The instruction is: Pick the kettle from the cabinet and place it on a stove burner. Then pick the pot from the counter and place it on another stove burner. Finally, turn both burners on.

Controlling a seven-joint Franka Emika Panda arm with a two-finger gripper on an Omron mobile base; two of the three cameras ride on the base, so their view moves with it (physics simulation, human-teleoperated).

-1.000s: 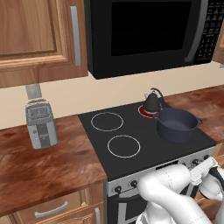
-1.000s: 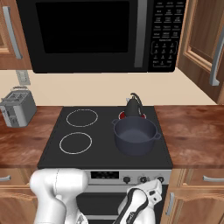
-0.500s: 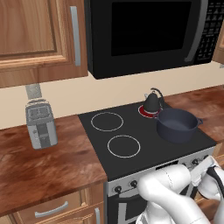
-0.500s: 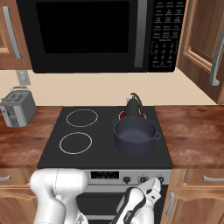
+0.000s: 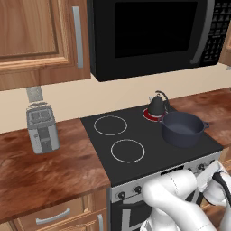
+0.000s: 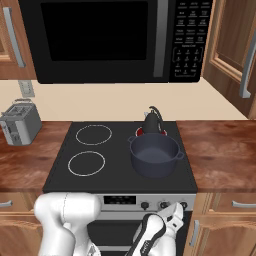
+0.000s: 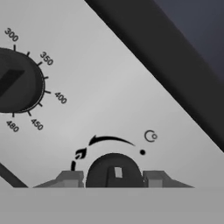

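Observation:
The black kettle stands on the back right stove burner, which glows red around its base. In front of it the dark blue-grey pot sits on the front right burner of the black cooktop. My gripper is low at the stove's front panel, right of centre. In the hand view its two tips sit tight against the sides of a dark knob, under a curved arrow mark.
A bigger temperature dial lies up-left of the held knob. Two white rings mark the left burners. A toaster stands on the counter to the left. A microwave and a wall cabinet hang above.
The hand at the knob row has shifted and turned slightly. Kettle and pot have stayed where they were, with the red glow unchanged.

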